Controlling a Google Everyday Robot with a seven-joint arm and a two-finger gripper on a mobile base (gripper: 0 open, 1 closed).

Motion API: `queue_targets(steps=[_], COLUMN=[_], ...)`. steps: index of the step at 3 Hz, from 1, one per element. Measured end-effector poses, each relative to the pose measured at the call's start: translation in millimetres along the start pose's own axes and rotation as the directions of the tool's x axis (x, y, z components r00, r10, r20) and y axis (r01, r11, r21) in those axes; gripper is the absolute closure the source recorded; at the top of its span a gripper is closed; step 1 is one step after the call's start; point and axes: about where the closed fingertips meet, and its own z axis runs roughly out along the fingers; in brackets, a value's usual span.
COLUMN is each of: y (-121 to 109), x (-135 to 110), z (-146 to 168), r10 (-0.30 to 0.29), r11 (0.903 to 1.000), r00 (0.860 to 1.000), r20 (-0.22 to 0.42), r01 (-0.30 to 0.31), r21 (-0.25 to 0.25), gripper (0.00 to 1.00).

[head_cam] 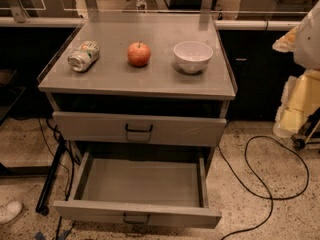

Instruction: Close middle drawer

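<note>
The middle drawer of the grey metal cabinet is pulled far out toward me. Its long grey interior is bare. Its low front panel has a small dark wire pull at the centre. Above it, a taller drawer front with a black handle is shut. My gripper is in view. It and a white rounded body, perhaps part of my arm, show at the right edge, well away from the drawer.
On the cabinet top lie a tipped can, a red apple and a white bowl. A black cable loops on the floor at right. My yellow and white gripper is at right. A shoe is at bottom left.
</note>
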Motion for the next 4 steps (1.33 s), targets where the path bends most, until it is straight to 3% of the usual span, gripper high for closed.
queue_targets(steps=[1, 2, 4], y=[0.0, 0.0, 0.0], x=[0.0, 0.0, 0.0], z=[0.0, 0.0, 0.0], r10=[0.0, 0.0, 0.0], r11=[1.0, 1.0, 1.0], r00=[1.0, 1.0, 1.0], r20=[0.0, 0.0, 0.0], r01=[0.0, 0.0, 0.0], r21=[0.0, 0.0, 0.0], gripper=[0.0, 0.12, 0.59])
